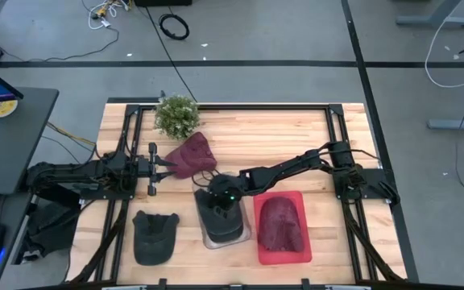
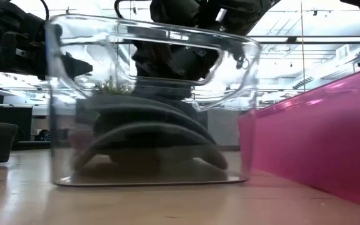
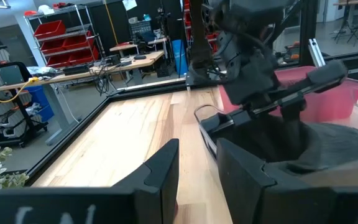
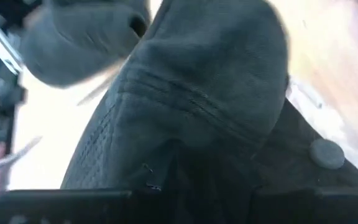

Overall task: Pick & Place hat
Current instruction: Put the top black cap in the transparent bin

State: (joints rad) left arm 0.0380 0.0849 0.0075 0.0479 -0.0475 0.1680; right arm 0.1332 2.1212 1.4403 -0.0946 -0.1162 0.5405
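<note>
Right gripper (image 1: 218,196) hangs over the clear plastic bin (image 1: 224,234), jaws grasping a dark grey cap (image 4: 197,106); left gripper (image 1: 167,164) is empty beside a maroon hat (image 1: 192,153).

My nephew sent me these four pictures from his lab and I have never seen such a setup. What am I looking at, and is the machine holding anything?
These are two dark robot arms at a wooden table. One picture looks down from above, one looks level across the tabletop, and two come from cameras on the arms' wrists.

On the table lie a small green plant, a maroon hat, a dark cap, a clear container with another dark cap inside, and a red tray holding a maroon hat.

The left gripper rests at the loose maroon hat. The right gripper reaches down into the clear container, onto the cap. The left holds nothing; whether the right truly grips is unclear.
</note>
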